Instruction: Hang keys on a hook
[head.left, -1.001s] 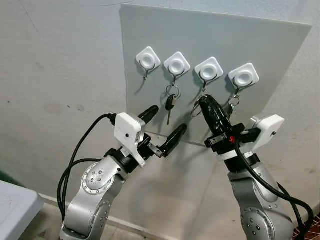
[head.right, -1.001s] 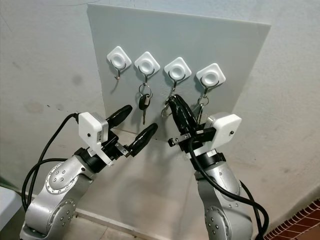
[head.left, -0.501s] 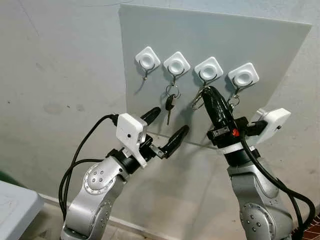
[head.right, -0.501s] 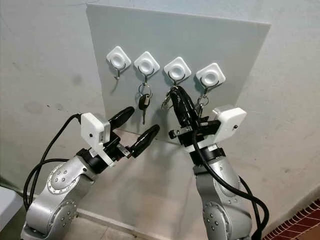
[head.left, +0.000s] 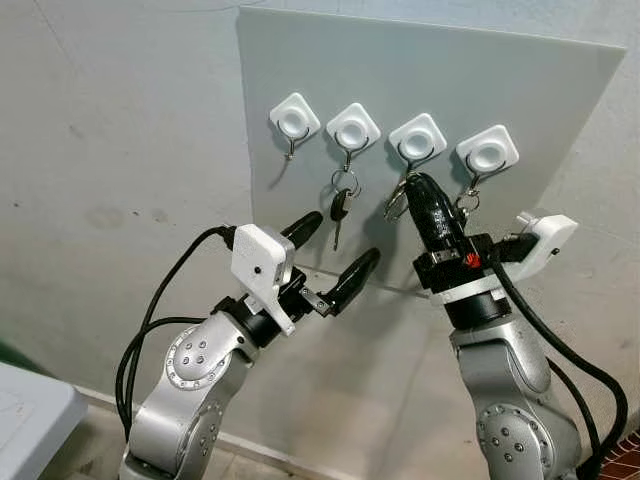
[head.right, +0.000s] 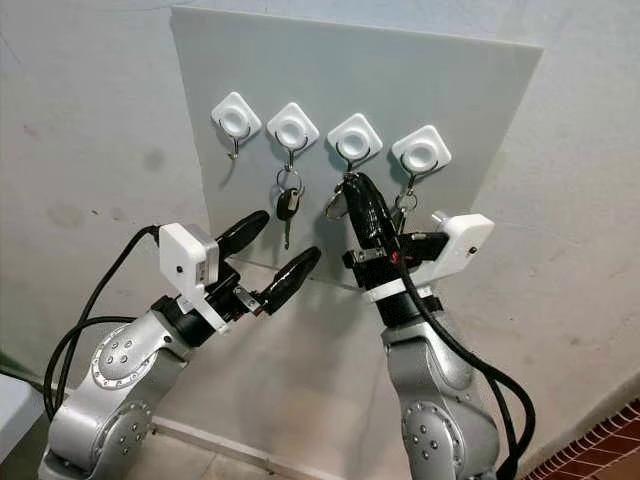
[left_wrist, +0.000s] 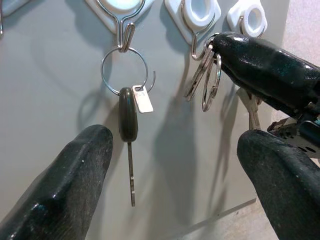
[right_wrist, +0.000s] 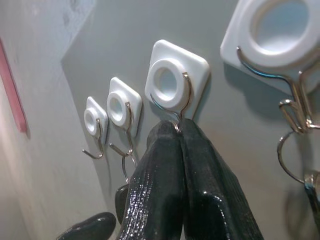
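I have the right gripper raised to the board, its two black fingers pressed together and pinching the key rings right at the wire of the third hook counting from the left; from the right wrist view the fingertips sit touching the bottom curl of that hook, so the rings lie just at and slightly left of the tips, hanging down with their long axis vertical. I judge the coming move turns on whether a ring's loop is already over the hook's upturned end; I cannot tell that from here. The right arm is plainly the nearer one. The left gripper hovers lower and to the left, fingers spread wide apart, pointing at the black-headed key that hangs on its ring from the second hook. Counting: four white hooks in a row, the far-left hook bare, the second with one key, the far-right hook carrying a ring too
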